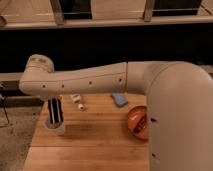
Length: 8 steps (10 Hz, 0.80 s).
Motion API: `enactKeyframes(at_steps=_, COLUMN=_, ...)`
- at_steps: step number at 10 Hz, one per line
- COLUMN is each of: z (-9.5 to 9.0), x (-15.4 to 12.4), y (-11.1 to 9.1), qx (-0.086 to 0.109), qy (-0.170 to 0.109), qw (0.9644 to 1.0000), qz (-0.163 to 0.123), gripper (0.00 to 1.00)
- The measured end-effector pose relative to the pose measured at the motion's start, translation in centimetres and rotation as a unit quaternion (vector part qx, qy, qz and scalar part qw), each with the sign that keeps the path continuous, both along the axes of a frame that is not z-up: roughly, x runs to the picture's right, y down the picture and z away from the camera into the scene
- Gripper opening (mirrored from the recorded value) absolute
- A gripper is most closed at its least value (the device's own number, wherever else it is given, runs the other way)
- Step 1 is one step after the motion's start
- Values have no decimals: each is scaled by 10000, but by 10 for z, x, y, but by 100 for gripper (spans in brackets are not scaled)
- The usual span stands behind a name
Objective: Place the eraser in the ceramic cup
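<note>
My gripper [55,114] hangs straight down at the left end of the wooden table [95,142]. Its tip is well above the small white ceramic cup [56,130], which stands upright directly under it. I cannot tell whether the gripper holds the eraser; no eraser shows at its tip. Two small white pieces [77,101] lie on the table just right of the gripper. A flat blue piece [119,99] lies further right.
A wide, shallow orange dish [136,122] sits at the right, partly hidden behind my large white arm [175,115]. The arm spans the scene from right to left above the table's back. The table's left edge is close to the cup.
</note>
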<state>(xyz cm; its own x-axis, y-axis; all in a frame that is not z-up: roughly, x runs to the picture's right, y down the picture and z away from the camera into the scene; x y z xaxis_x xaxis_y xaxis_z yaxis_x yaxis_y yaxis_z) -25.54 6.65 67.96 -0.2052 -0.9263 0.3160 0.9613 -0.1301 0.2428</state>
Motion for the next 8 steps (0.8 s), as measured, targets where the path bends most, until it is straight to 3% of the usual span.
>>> enactKeyframes(at_steps=4, z=4, x=-20, y=-3, qx=80, qy=-191, qw=9997, qz=-102, gripper=3)
enactKeyframes(at_steps=8, z=10, x=-20, y=0, qx=14, qy=-290, qw=9996, qz=4, gripper=40)
